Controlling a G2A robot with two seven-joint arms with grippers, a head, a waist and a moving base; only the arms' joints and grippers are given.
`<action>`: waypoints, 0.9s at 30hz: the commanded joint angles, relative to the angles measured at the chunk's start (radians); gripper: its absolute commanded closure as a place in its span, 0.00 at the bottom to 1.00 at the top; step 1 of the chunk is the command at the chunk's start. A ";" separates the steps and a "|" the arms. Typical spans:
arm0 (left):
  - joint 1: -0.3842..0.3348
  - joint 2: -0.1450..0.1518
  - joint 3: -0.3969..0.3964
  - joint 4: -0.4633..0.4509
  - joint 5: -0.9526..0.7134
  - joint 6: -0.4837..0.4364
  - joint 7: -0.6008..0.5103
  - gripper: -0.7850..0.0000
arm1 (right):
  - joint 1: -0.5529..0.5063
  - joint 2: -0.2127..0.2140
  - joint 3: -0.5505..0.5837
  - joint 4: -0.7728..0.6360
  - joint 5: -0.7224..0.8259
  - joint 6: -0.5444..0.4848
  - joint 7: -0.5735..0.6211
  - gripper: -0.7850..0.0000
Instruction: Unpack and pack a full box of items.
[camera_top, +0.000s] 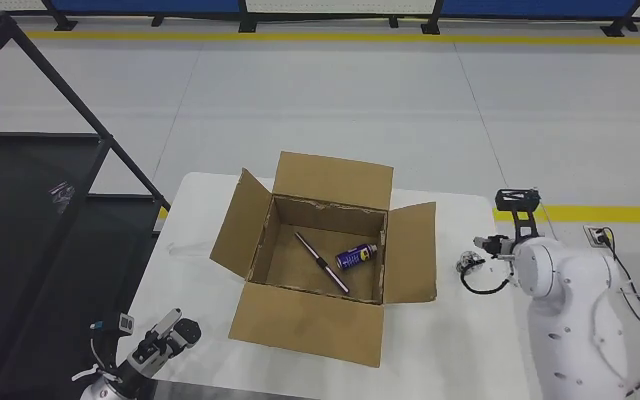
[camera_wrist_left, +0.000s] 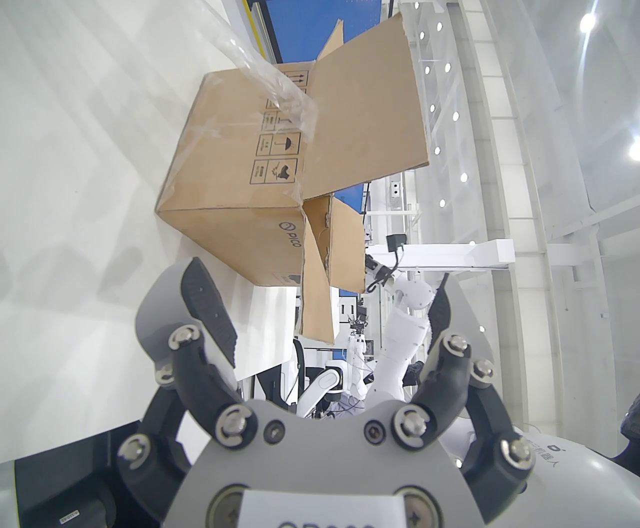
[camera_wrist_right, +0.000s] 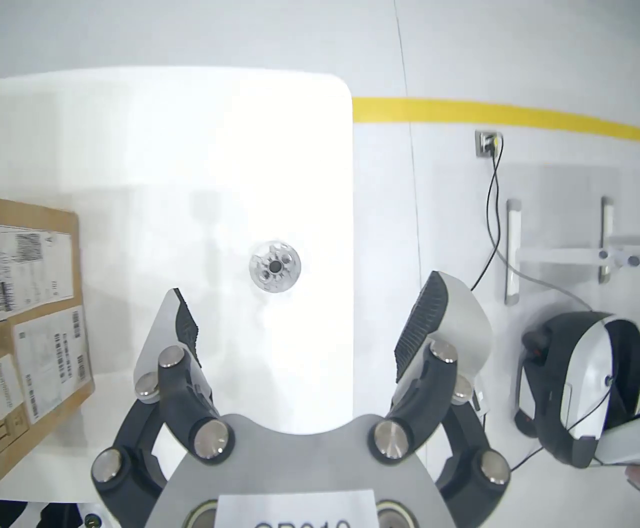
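Left claw (camera_wrist_left: 320, 300) hung released, pads spread wide and holding nothing, near the front left corner of the worktop (camera_top: 450, 340), facing a lower corner of the cardboard box (camera_top: 305, 322). Right claw (camera_wrist_right: 305, 295) was likewise spread and empty, above the right side of the worktop, well apart from the box. The box stood in the middle of the worktop with all four flaps folded outward. Inside, on its floor, lay a thin rod (camera_top: 321, 262), perhaps a pen, set diagonally, and just beside it a small blue can (camera_top: 357, 257) on its side. Beneath the right claw a small round metal piece (camera_wrist_right: 274, 266) with holes rested on the bare white surface, between the box's right flap and the worktop's edge
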 joint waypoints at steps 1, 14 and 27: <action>0.000 0.000 0.000 0.000 0.000 0.000 0.000 0.00 | 0.003 0.001 0.007 0.085 0.020 -0.004 -0.017 0.00; 0.000 0.000 0.000 0.000 0.000 0.000 0.000 0.00 | 0.077 -0.008 -0.035 0.399 0.192 0.014 -0.186 0.00; 0.000 0.000 0.000 0.000 0.000 0.000 0.000 0.00 | 0.168 -0.009 -0.086 0.571 0.196 0.059 -0.245 0.69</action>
